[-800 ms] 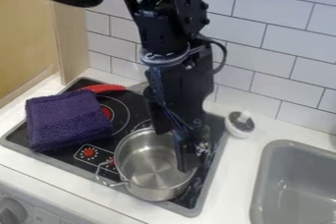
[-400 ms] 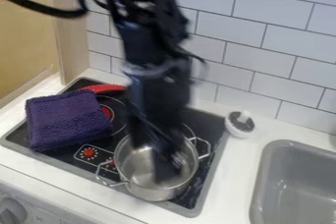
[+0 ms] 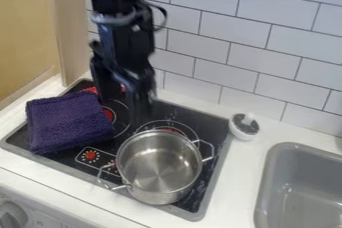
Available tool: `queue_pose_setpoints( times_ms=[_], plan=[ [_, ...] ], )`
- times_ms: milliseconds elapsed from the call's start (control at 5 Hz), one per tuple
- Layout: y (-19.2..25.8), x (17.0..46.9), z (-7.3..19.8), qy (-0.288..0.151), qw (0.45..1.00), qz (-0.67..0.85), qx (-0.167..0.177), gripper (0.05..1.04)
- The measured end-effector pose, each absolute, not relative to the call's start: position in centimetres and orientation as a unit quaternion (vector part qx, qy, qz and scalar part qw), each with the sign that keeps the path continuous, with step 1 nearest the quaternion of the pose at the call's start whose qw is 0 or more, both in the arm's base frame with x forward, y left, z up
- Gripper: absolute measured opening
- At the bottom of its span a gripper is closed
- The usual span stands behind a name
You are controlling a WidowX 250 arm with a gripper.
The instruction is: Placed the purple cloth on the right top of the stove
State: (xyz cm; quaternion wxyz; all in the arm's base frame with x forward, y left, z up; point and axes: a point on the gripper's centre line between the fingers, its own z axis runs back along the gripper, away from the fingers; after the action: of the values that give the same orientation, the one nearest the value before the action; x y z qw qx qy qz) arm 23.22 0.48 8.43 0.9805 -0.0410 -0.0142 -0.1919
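Note:
The purple cloth (image 3: 69,122) lies folded on the left side of the black stove (image 3: 204,122), its left edge reaching over the stove's rim. My gripper (image 3: 137,114) hangs over the back middle of the stove, to the right of the cloth and apart from it, behind the pot. It is open.
A steel pot (image 3: 159,166) with two wire handles stands on the stove's front right. Something red (image 3: 91,90) shows behind the cloth. A white-and-dark brush (image 3: 244,125) sits right of the stove, near the grey sink (image 3: 300,187). A tiled wall rises behind.
My gripper has moved left and back, from over the pot's right side to behind the pot. Both pot handles now show. The cloth and pot have stayed in place.

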Motion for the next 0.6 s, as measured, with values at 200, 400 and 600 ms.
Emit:
queue_pose_setpoints(
  times_ms=[200, 400, 600],
  plan=[
    [3.0, 26.1, 8.6, -0.019, 0.988, -0.148, -0.040, 0.999],
    [5.7, 28.3, 8.0, -0.010, 0.993, -0.118, -0.024, 0.999],
    [7.1, 28.1, 7.8, -0.005, 0.996, -0.092, -0.020, 0.999]
  ],
)
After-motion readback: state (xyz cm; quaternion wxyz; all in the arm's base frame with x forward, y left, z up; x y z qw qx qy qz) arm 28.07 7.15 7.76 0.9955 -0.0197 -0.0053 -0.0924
